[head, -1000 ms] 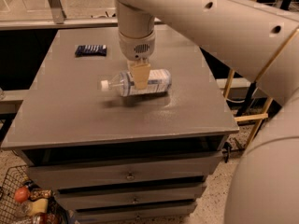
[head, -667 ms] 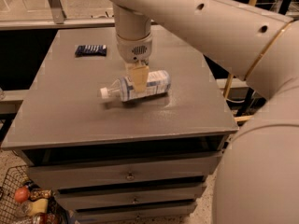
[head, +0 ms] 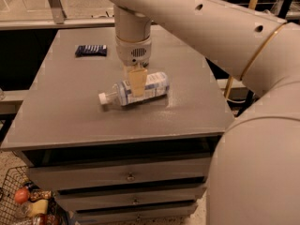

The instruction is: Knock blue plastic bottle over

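Observation:
The blue plastic bottle (head: 157,84) lies on its side near the middle of the grey table (head: 65,116). Its white cap (head: 102,97) points left and its blue-and-white label faces up. My gripper (head: 137,84) hangs straight down from the big cream arm (head: 197,18) and sits right at the bottle's middle, over its near side. It partly hides the label. I cannot tell whether the gripper touches the bottle.
A flat dark-blue packet (head: 91,50) lies at the table's back left. Drawers (head: 131,177) sit under the tabletop. A wire basket with food items (head: 28,205) stands on the floor at the lower left. My arm's cream body fills the right side.
The bottle, on its side throughout, has shifted slightly toward the table's front. My gripper has stayed over its middle and moved with it.

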`<control>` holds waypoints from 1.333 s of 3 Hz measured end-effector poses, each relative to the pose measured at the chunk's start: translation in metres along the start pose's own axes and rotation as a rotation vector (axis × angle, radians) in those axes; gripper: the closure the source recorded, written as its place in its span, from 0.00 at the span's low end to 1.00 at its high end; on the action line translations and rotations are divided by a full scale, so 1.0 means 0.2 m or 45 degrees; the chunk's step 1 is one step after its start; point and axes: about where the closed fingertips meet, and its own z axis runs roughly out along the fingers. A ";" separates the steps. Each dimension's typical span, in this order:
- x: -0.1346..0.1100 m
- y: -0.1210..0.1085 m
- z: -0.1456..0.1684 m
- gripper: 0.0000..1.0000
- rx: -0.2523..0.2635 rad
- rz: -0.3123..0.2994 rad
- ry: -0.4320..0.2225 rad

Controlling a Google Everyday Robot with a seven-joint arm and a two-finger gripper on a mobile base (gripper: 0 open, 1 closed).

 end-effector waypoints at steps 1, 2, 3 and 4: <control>-0.01 -0.02 0.01 0.36 0.015 0.000 -0.007; -0.01 -0.02 0.01 0.12 0.015 0.000 -0.007; -0.01 -0.03 0.01 0.00 0.029 -0.001 -0.013; -0.01 -0.03 0.01 0.00 0.029 -0.001 -0.013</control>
